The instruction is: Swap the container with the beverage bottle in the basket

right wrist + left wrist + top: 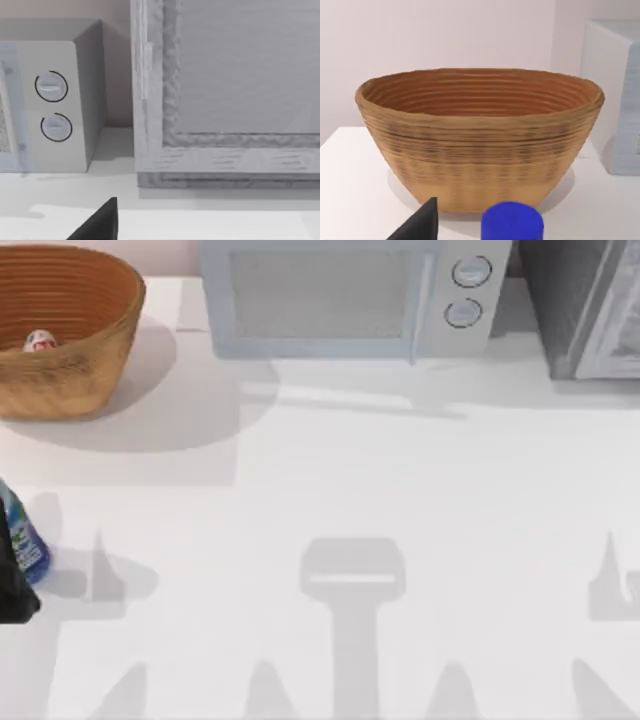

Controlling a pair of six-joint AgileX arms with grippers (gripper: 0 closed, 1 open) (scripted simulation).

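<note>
The container (40, 340) sits inside the basket (95, 360) at the table's far left corner, and the beverage bottle (25, 540) stands at the left edge, well apart from the basket. My left gripper (15, 585) is right at the bottle; I cannot tell if my jaws are apart or clamped on it. I think I am not at the bottle-grabbing step, and next I need to move my left gripper towards the basket.

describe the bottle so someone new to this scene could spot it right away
Start from the large round orange-brown woven wicker basket at the table's far left, then come down the left edge. There stands the small blue translucent plastic bottle, unlike the white red-labelled container inside the basket.
</note>
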